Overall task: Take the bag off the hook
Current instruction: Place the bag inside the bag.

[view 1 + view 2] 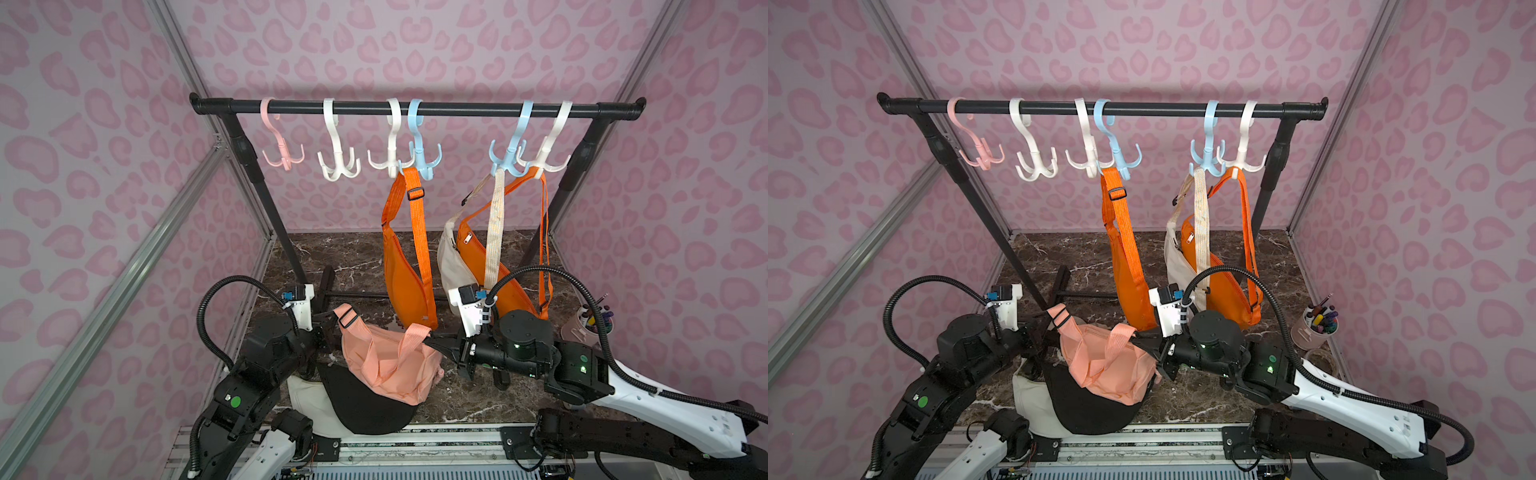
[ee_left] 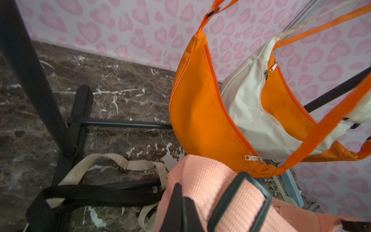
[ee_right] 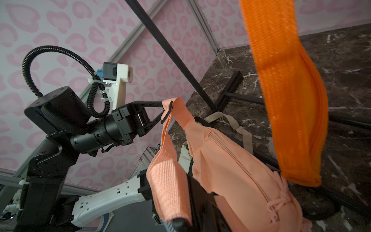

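Observation:
The peach bag (image 1: pixel 390 365) (image 1: pixel 1108 368) hangs off the hooks, low over the table, slung by its strap between my two grippers. My left gripper (image 1: pixel 332 323) (image 2: pixel 181 193) is shut on the strap beside the black buckle (image 2: pixel 239 200); the right wrist view shows this grip (image 3: pixel 165 109) too. My right gripper (image 1: pixel 430 340) (image 3: pixel 180 219) is shut on the other loop of the strap (image 3: pixel 166 180). The pink hook (image 1: pixel 282 154) (image 1: pixel 980 154) at the rail's left end is bare.
An orange bag (image 1: pixel 407 270), a cream bag (image 1: pixel 451 262) and another orange bag (image 1: pixel 503 282) hang from hooks on the black rail (image 1: pixel 415 109). A black bag (image 1: pixel 361 405) and a white one (image 1: pixel 301 395) lie under the peach bag. A pen cup (image 1: pixel 590 326) stands at right.

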